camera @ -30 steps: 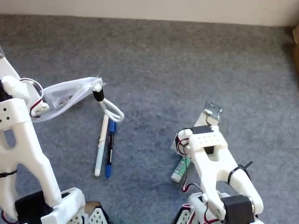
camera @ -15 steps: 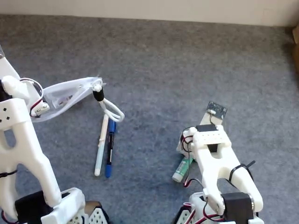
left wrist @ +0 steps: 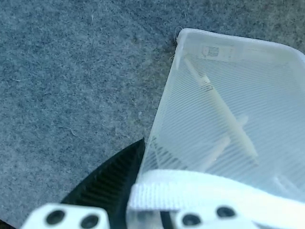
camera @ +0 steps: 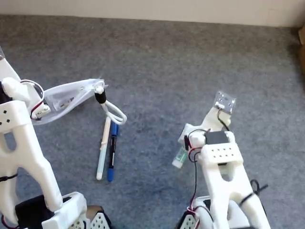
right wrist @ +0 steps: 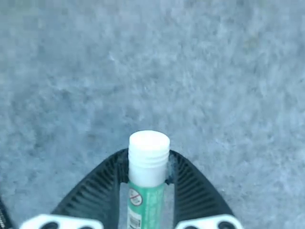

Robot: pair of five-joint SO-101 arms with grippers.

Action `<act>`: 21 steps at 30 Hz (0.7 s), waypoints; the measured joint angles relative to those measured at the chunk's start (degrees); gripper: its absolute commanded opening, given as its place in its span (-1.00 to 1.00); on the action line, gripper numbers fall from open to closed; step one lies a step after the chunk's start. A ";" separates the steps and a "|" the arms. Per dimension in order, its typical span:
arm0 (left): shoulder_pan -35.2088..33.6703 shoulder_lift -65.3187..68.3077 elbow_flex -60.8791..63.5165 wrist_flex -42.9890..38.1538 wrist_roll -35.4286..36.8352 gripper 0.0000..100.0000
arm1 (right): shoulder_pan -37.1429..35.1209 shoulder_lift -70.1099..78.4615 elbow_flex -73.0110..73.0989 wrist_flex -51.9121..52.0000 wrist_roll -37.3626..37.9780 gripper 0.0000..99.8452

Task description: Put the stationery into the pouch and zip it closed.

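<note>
My left gripper [camera: 42, 109] is shut on the edge of the translucent pouch [camera: 69, 97], which it holds off the carpet at the left. In the left wrist view the pouch [left wrist: 228, 119] has pale stick-shaped items inside. Its black zip pull and white strap loop [camera: 114, 114] hang at its right end. A white pen [camera: 102, 149] and a blue pen [camera: 112, 155] lie side by side below the loop. My right gripper [right wrist: 148, 160] is shut on a green glue stick [right wrist: 147, 183] with a white cap; in the high view the glue stick [camera: 180, 157] pokes out left of the right arm.
Grey carpet [camera: 190, 67] covers the whole table area, open at the far side and between the arms. A pale wall edge runs along the back. A brown object [camera: 302, 47] sits at the far right edge.
The right arm has moved away from its base with the glue stick, carrying it slightly left and toward the table's middle. The left arm and the pouch have stayed still.
</note>
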 measured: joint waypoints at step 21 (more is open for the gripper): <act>0.00 0.00 0.00 0.00 0.00 -0.99 | -11.87 -13.27 -4.66 0.00 6.86 -0.99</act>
